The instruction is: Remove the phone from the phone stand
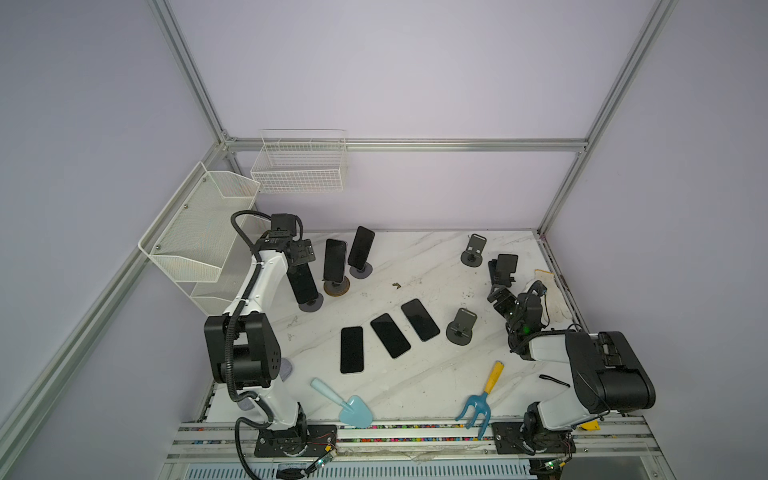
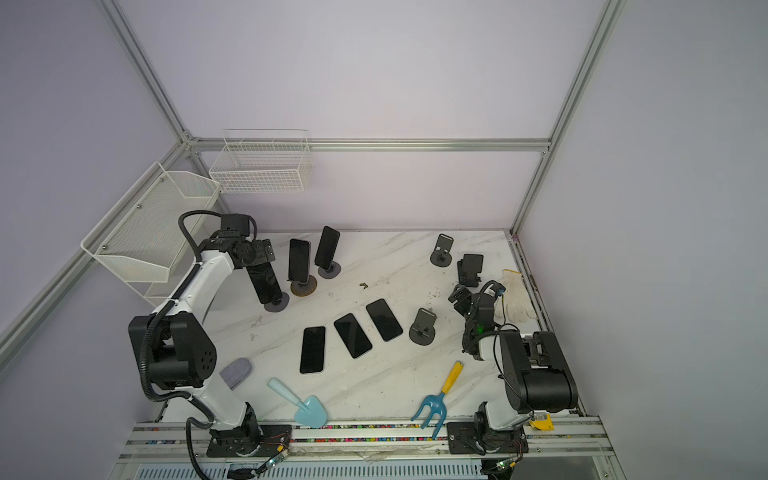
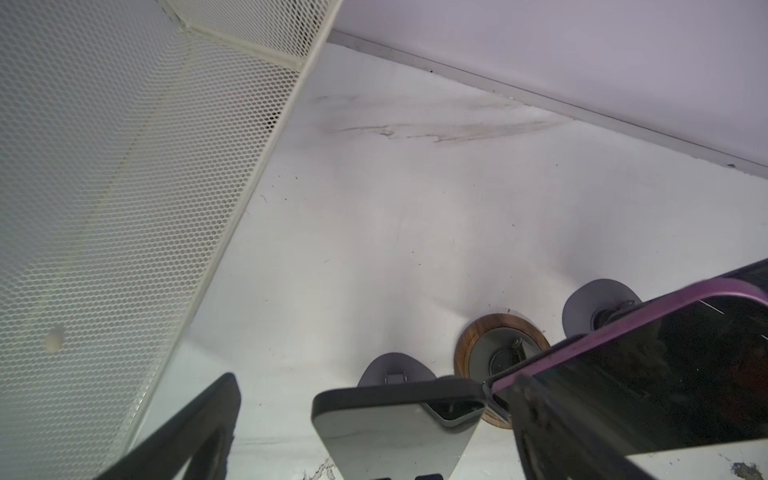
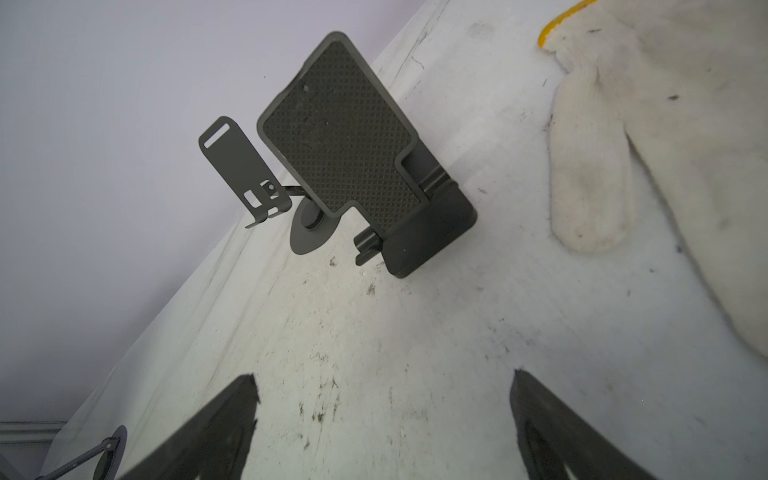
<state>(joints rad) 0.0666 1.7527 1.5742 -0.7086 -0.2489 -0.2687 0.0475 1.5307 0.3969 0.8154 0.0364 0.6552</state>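
Three dark phones stand on stands at the back left. The nearest phone (image 1: 304, 287) (image 2: 266, 284) leans on a grey round-based phone stand (image 1: 311, 306). My left gripper (image 1: 297, 266) (image 3: 374, 419) hangs open over this phone's top edge (image 3: 395, 432), one finger on each side with a gap to both. Beside it are a purple-edged phone (image 3: 665, 365) on a wood-rimmed stand (image 3: 467, 345) and a third phone (image 1: 360, 247). My right gripper (image 1: 500, 297) (image 4: 382, 415) is open and empty over bare table, short of an empty black stand (image 4: 345, 141).
Three phones (image 1: 390, 335) lie flat mid-table beside an empty stand (image 1: 461, 327). Another empty stand (image 1: 473, 249) is at the back right. A white glove (image 4: 623, 124) lies right of my right gripper. A mesh shelf (image 3: 124, 166) is close to the left gripper. A trowel (image 1: 349, 405) and rake (image 1: 482, 399) lie in front.
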